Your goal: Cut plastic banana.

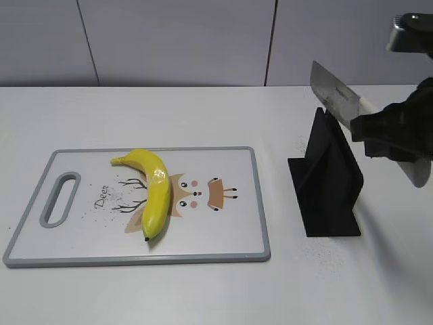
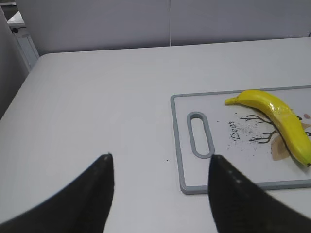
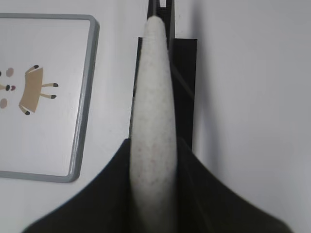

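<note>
Step in hand: tool pickup. The right gripper (image 3: 153,160) has its jaws clamped on the pale handle of the knife (image 1: 335,95), with the blade raised at a slant just above the black knife stand (image 1: 328,179); whether the blade has fully cleared the stand's slot cannot be judged from the right wrist view, where the handle hides it. The left gripper (image 2: 160,170) hovers over bare table beside the board's handle end, jaws apart and holding nothing.

The plastic banana (image 1: 154,189) lies on the cutting board (image 1: 230,247), left of centre, curved across the printed deer picture, well apart from the knife.

Next move, as judged: carry the knife leftward over the board and bring the edge down across the banana's middle, possibly with the left gripper steadying it.

The table (image 1: 203,108) is white and matt, with fine dark specks near the stand and on the board. Behind it stands a plain grey panelled wall (image 1: 169,40).
</note>
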